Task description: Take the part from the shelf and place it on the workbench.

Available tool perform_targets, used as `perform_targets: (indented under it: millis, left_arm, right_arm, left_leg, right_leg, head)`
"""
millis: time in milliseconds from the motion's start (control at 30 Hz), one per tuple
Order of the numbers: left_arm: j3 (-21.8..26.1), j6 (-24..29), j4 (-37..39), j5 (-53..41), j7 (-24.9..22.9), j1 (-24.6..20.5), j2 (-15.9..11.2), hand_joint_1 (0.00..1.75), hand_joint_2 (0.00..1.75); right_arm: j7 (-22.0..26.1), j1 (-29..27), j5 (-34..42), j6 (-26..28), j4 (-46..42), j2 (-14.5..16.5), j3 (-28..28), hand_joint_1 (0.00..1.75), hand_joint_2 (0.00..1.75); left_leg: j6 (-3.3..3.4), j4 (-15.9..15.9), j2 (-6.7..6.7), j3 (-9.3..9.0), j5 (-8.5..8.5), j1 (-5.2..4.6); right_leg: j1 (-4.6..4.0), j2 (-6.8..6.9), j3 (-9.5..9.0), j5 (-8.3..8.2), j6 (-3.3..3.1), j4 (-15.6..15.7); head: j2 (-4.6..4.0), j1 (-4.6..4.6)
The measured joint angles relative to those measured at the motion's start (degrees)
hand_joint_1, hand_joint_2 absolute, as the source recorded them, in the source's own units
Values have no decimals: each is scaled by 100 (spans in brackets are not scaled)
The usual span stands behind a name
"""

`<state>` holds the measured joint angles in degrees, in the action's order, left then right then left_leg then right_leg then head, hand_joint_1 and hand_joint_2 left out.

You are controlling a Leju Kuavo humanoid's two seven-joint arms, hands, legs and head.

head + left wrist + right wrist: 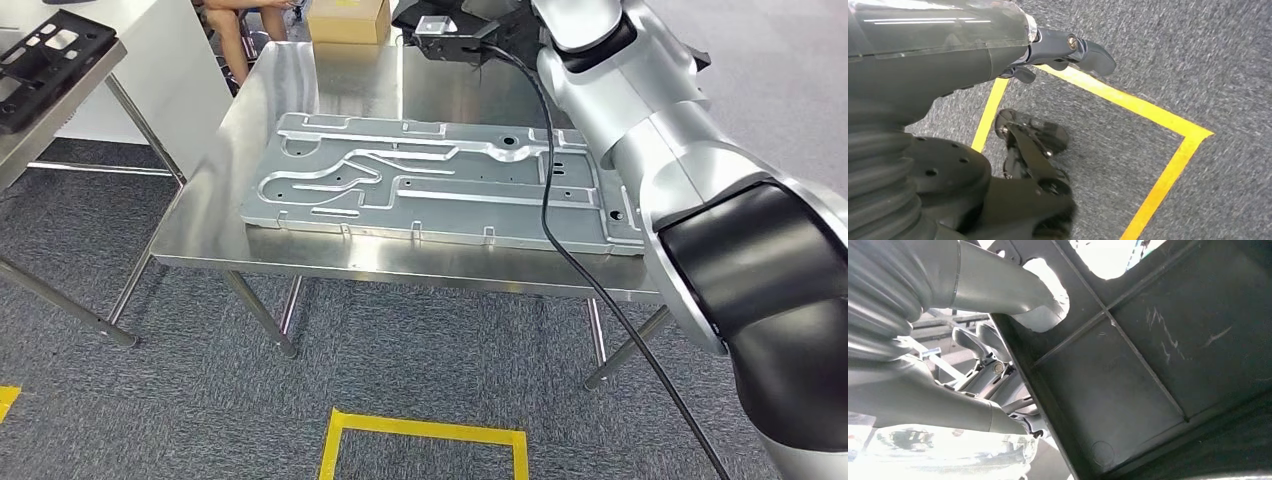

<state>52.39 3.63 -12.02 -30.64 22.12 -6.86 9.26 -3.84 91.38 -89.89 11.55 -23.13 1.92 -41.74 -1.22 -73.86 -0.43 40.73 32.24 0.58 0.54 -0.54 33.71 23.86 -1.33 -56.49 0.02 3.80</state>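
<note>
My right hand [998, 295] grips a dark grey ribbed plastic part [1148, 365]: the thumb passes through a cut-out in it and the darker fingers [979, 340] lie along its edge. My right arm [620, 90] reaches across the steel workbench [250, 120] toward its far side. A second black part [45, 55] of similar look lies on the grey shelf [20, 135] at the far left. My left hand [1013, 65] hangs over the carpet, its fingers [1030, 145] loosely apart and holding nothing.
A large stamped metal panel [440, 185] covers most of the workbench's near half. A cardboard box [348, 20] stands at the far edge, with a seated person [235, 30] behind. A yellow tape square [425, 430] marks the floor by my feet.
</note>
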Motion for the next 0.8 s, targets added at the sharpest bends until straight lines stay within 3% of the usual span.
perform_targets:
  millis: [33, 100, 167, 333, 400, 467, 500, 533, 567, 633, 700, 800]
  left_arm:
    - [0, -2, -1, -1, 0, 3, -2, 0, 175]
    - [1, -4, -1, -2, 0, 8, -6, 0, 175]
    - [1, -14, 0, -10, -3, 3, -8, 0, 175]
    - [0, 31, 0, -23, -92, -10, -7, 0, 175]
    - [1, 53, 0, -21, -136, -33, -6, 0, 175]
    - [0, 59, 0, -40, -149, -51, -6, 0, 175]
    - [-1, 58, 0, -50, -153, -54, -6, 0, 175]
    - [-2, 54, 0, -56, -155, -54, -5, 0, 175]
    - [-4, 47, 0, -68, -155, -54, -3, 0, 175]
    - [-14, 26, 0, -96, -154, -62, 13, 0, 175]
    - [-24, -15, 0, -137, -148, -91, 27, 0, 175]
    - [-44, -101, 0, -182, -152, -124, 27, 0, 175]
  right_arm:
    - [2, -12, 1, -1, 3, -1, -1, 175, 175]
    - [3, -21, 3, -2, 7, -1, -1, 175, 175]
    - [7, -14, 10, -3, 17, -4, -1, 175, 175]
    - [25, -61, 132, 44, 34, -57, 32, 175, 175]
    - [18, -136, 202, 135, 41, -86, 78, 175, 175]
    - [-13, -309, 267, 255, 62, -119, 139, 175, 175]
    - [-34, -426, 300, 318, 77, -135, 177, 175, 175]
    - [-52, -545, 332, 379, 95, -149, 216, 175, 175]
    - [-66, -655, 359, 437, 111, -161, 256, 175, 175]
    - [-92, -822, 391, 516, 138, -175, 320, 175, 175]
    - [-118, -956, 401, 553, 166, -182, 358, 175, 175]
    - [-161, -1175, 368, 582, 216, -195, 391, 175, 175]
  left_leg:
    - [-8, 144, 5, 20, -137, 12]
    - [1, 919, 18, -182, -701, 26]
    - [46, 1545, 31, -383, -1011, 4]
    - [235, 1687, 24, -525, -1028, -11]
    - [285, 1700, 21, -564, -1005, -11]
    - [318, 1694, 11, -588, -963, -22]
    - [324, 1689, 1, -610, -939, -30]
    - [325, 1681, -10, -638, -911, -41]
    - [322, 1675, -19, -673, -881, -54]
    - [308, 1670, -25, -730, -828, -82]
    - [266, 1677, -23, -744, -799, -86]
    - [171, 1601, -20, -760, -781, -88]
  right_leg:
    - [4, -6, -54, 46, 14, -5]
    - [16, -11, -169, 152, 55, -21]
    - [15, -15, -231, 238, 116, -39]
    - [15, -1, -195, 361, 285, -260]
    - [24, 17, 120, 603, 335, -834]
    - [24, 22, 578, 862, 363, -1536]
    - [23, 22, 726, 868, 363, -1688]
    - [21, 22, 771, 746, 347, -1617]
    - [14, 22, 708, 514, 313, -1331]
    - [-22, 34, 446, 28, 213, -518]
    - [-72, 47, 310, -139, 138, -88]
    - [-64, 55, 231, -177, 73, -8]
  head:
    - [0, 0]
    - [0, -1]
    - [0, -1]
    - [0, -1]
    - [0, -2]
    - [0, -2]
    - [0, -2]
    - [0, -2]
    - [0, -2]
    - [0, 0]
    - [0, 1]
    - [0, 0]
